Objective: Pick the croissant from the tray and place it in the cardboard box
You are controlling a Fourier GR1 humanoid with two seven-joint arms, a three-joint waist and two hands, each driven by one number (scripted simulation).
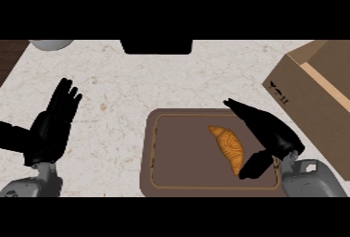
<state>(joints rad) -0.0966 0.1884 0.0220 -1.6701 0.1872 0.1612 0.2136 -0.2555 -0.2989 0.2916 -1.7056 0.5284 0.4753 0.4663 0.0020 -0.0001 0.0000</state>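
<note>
One croissant (229, 148) is being observed lying on the tray (181, 162), right of the tray's middle. It is golden-orange, ridged, tapered at both ends and set roughly lengthwise, its narrower tip pointing up the view. The tray is brown, flat and rectangular with rounded corners, and a lighter line is being shown running just inside its rim. It is resting on a desk (137, 78) of pale, speckled stone.

The right hand (270, 134) is being held over the tray's right side, just beside the croissant. Its fingers are extended up the view and its thumb is angled down by the croissant's lower end; nothing is being gripped, and whether the pastry is being touched cannot be told.

The left hand (53, 122) is being kept at the view's left, fingers straight and up, clear of the tray.

One cardboard box (314, 92), tan and matt with an open top, is standing at the right, near the tray. A dark object (157, 46) and a grey rounded item (51, 44) are being cut off by the far edge.
</note>
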